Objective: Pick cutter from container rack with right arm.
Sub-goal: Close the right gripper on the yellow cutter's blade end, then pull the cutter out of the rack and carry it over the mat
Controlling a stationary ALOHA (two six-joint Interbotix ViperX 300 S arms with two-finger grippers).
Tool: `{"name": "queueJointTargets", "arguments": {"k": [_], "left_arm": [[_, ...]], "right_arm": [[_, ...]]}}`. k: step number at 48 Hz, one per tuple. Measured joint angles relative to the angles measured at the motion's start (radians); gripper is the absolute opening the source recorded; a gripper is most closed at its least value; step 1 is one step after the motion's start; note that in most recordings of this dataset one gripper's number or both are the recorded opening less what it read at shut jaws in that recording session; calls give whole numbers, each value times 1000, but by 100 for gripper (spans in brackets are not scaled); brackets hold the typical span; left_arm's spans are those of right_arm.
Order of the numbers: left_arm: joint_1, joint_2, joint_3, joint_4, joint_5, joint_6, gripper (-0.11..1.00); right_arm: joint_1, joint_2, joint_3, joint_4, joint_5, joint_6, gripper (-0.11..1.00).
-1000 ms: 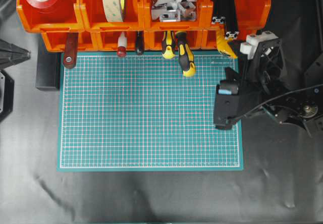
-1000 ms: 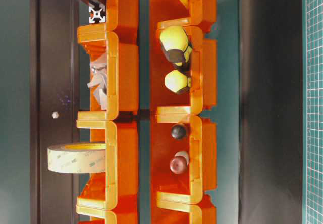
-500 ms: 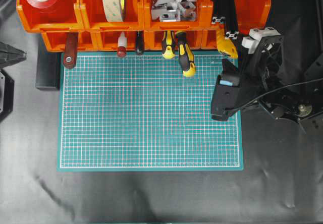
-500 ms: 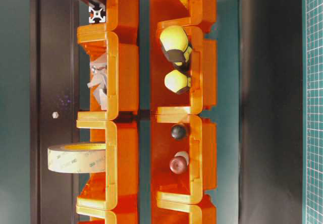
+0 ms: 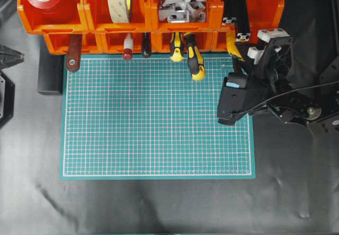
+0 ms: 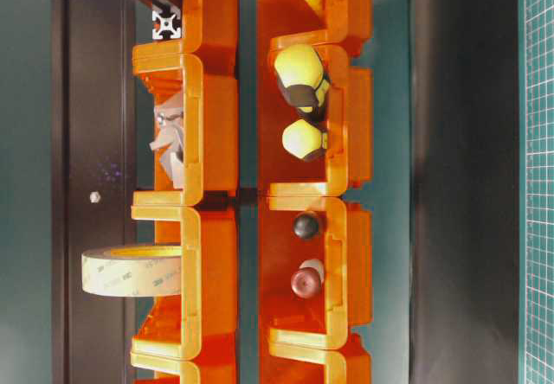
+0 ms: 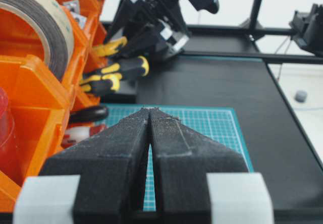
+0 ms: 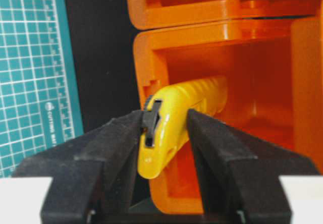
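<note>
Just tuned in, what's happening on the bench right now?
The right gripper has its black fingers on either side of the slim yellow snap-blade cutter, which still sits in a small lower bin of the bright-orange plastic container rack. The fingers look closed on the cutter's sides, but it has not been pulled out. The left gripper is shut and empty, off to the left of the green gridded cutting mat.

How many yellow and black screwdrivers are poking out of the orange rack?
2. One screwdriver sits in a lower bin near the middle of the orange rack; the longer screwdriver lies beside it on its right, reaching over the green mat. More could be hidden inside bins.
</note>
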Motion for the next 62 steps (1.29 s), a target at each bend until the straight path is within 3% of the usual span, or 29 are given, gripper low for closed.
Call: {"name": "queueJointTargets", "arguments": {"k": [13, 40, 54, 62], "left_arm": [[0, -2, 0, 0, -2, 0, 0], [29, -41, -2, 0, 32, -3, 0], [31, -44, -2, 0, 54, -3, 0], [35, -58, -9, 0, 55, -3, 0]], "right_arm": [[32, 3, -34, 3, 38, -2, 29], [244, -29, -255, -2, 304, -35, 27], [359, -80, -351, -8, 305, -37, 27], [365, -71, -362, -6, 183, -32, 27]]}}
